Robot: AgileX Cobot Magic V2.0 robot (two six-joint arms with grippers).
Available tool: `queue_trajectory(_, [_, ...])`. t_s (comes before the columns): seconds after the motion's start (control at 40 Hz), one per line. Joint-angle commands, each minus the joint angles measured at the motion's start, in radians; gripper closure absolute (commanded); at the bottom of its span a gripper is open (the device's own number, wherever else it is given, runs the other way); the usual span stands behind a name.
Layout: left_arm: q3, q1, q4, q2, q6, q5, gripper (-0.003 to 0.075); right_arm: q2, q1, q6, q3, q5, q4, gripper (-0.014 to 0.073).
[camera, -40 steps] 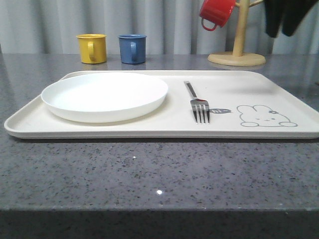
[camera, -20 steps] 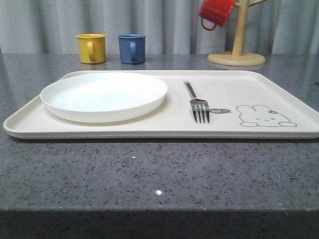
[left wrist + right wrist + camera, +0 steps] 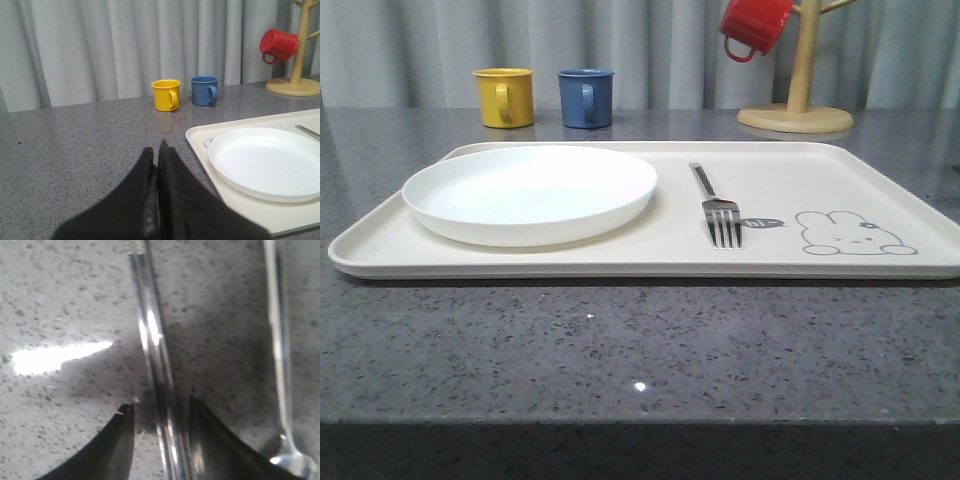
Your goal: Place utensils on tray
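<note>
Right wrist view: right gripper (image 3: 161, 412) low over the speckled grey counter (image 3: 60, 295), jaws parted, straddling the chopsticks (image 3: 152, 347). Paired shafts running lengthwise straight through the gap, long axis across the closing direction, so a plain squeeze looks enough to trap them. Dark fingers (image 3: 112, 447) flanking either side, not yet touching metal as far as the blur allows. Shafts lying together flat on the stone; whether side by side or slightly stacked, cannot tell. Spoon (image 3: 280, 355) just beside, on the same counter, handle roughly parallel to the chopsticks, bowl end near one finger; risk of a nudge if the jaws drift that way. Left wrist view: left gripper (image 3: 159, 165) with jaws pressed together on nothing, hovering over bare counter beside the tray (image 3: 200, 137) edge, near the white plate (image 3: 265, 160), yellow mug (image 3: 166, 94) and blue mug (image 3: 204, 90) beyond. Front view: fork (image 3: 717, 207) already lying on the tray, tines toward the camera, between plate and rabbit drawing (image 3: 852, 233); room left beside it. Judgement: one utensil placed, two still off the tray; right arm plainly the nearer one for the chopsticks, grasp about to close.
</note>
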Motion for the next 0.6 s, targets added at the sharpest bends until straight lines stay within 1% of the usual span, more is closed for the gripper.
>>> queue_trajectory(0.0, [-0.026, 0.0, -0.011, 0.012, -0.009, -0.077, 0.0738, -0.027, 0.006, -0.013, -0.021, -0.018, -0.001, 0.0293])
queue_trajectory(0.15, [-0.026, 0.0, -0.011, 0.012, -0.009, -0.077, 0.0738, -0.002, 0.006, -0.013, -0.021, -0.012, -0.001, 0.0295])
queue_trajectory(0.25, [-0.026, 0.0, -0.011, 0.012, -0.009, -0.077, 0.0738, 0.001, 0.006, -0.013, -0.021, -0.005, -0.002, 0.0322])
queue_trajectory(0.3, [-0.026, 0.0, -0.011, 0.012, -0.009, -0.077, 0.0738, 0.001, 0.006, -0.013, -0.021, -0.001, -0.003, 0.0371])
queue_trajectory(0.42, [-0.026, 0.0, -0.011, 0.012, -0.009, -0.077, 0.0738, 0.0, 0.006, -0.013, -0.021, 0.006, -0.005, 0.0545])
queue_trajectory(0.47, [-0.026, 0.0, -0.011, 0.012, -0.009, -0.077, 0.0738, -0.001, 0.006, -0.013, -0.021, 0.01, -0.009, 0.0583])
queue_trajectory(0.57, [-0.026, 0.0, -0.011, 0.012, -0.009, -0.077, 0.0738, -0.009, 0.006, -0.011, -0.03, 0.028, -0.012, 0.0589])
